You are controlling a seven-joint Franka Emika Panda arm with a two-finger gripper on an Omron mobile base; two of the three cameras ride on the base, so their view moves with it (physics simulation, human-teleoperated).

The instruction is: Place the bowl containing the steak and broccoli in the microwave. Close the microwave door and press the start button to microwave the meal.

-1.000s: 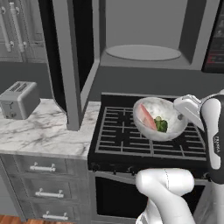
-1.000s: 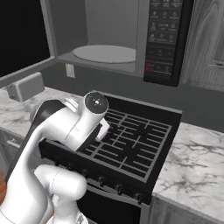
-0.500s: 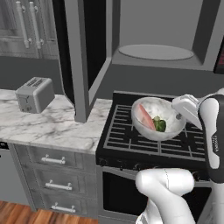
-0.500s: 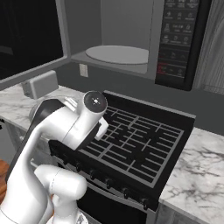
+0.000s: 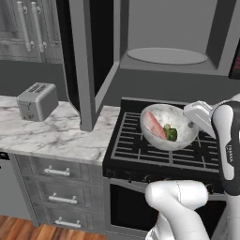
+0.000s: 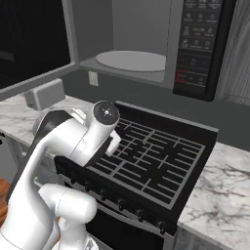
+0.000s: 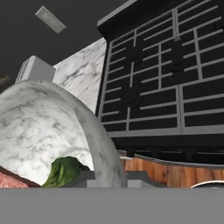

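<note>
We judge the round opaque bowl (image 5: 168,126), white and marbled, to be stiff, smooth and breakable, with the pinkish-red steak slab (image 5: 154,125) and dark green broccoli floret (image 5: 170,133) loose inside; the rim is the place to grip. Our hand (image 5: 193,123) is nearly closed, pinching that rim, holding the bowl above the black stove grate (image 5: 140,145), below the open dark grey microwave (image 5: 168,56).

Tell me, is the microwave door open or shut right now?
Open. The door stands swung out to the left, and the microwave cavity shows its bare turntable. The bowl is outside, above the stove.
</note>
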